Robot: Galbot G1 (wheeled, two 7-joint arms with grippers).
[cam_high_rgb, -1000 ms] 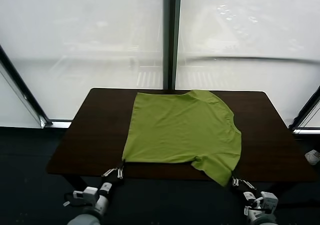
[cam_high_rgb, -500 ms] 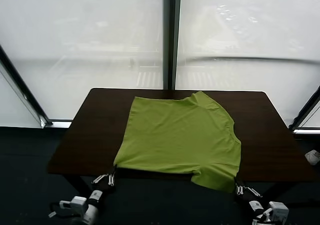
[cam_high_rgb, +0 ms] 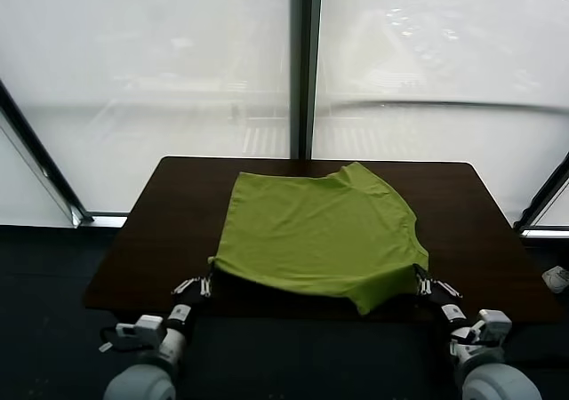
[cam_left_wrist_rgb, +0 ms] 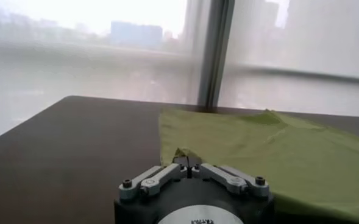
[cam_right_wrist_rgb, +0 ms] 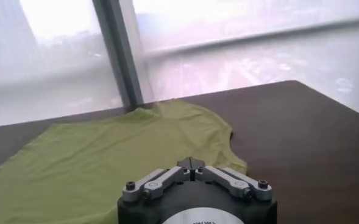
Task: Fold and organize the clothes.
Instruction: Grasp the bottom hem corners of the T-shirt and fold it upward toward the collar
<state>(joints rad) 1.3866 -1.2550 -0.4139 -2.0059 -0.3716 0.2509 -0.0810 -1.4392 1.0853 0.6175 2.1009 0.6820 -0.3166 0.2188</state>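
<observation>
Two grippers at the near table edge, both mine. Left gripper [cam_high_rgb: 206,281] pinches the near-left corner of the lime-green T-shirt [cam_high_rgb: 316,236], jaws closed tight on a small bunch of fabric, seen also in the left wrist view [cam_left_wrist_rgb: 188,162]. Right gripper [cam_high_rgb: 425,284] is closed on the near-right edge of the shirt by the sleeve [cam_right_wrist_rgb: 191,163], jaws narrow, cloth between them. Shirt [cam_left_wrist_rgb: 277,152] lies mostly flat across the middle of the dark brown table [cam_high_rgb: 151,240], collar side toward my right [cam_right_wrist_rgb: 106,158]. Beyond the table, big frosted windows [cam_high_rgb: 160,62] with a dark vertical frame post [cam_high_rgb: 301,62].
</observation>
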